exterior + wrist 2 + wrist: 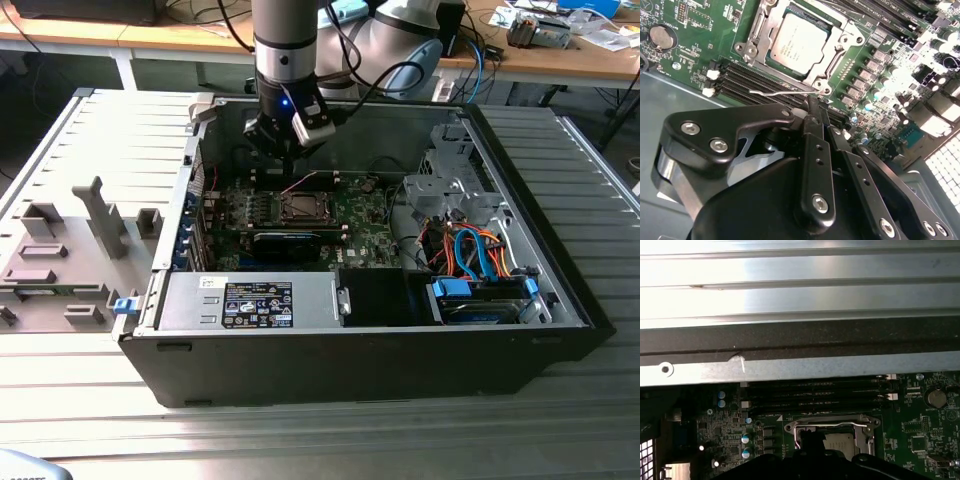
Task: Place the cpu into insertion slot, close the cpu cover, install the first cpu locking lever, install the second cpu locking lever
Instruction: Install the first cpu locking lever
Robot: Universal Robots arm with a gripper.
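- The end effector (812, 107) is down inside the open computer case (560, 290), hanging right over the green motherboard (695, 35), just beside the socket area.
- In the second wrist view its two black fingers (815, 125) are pressed together with basically no gap and nothing held between them, so it's closed and empty. The tips sit right at a thin silver locking lever (782, 92) that sticks out sideways from the socket's corner. Can't really tell if they're touching it or just above it.
- The cpu (799, 42) is already sitting flat in the insertion slot (771, 61), dull silver top facing up.
- The cpu cover (840, 37) is down around the chip, its metal frame bordering the cpu on all sides, top showing through the window.
- The first wrist view shows the same socket with a wire lever bar (832, 424) running across the side of the frame nearest the black memory slots (815, 392).
- In the exterior view the case lies on its side on a ribbed metal bench (300, 440), with orange and blue cables (480, 250) bunched toward the exterior view's right and a grey plastic fixture (70, 250) right beside the case at the exterior view's left.
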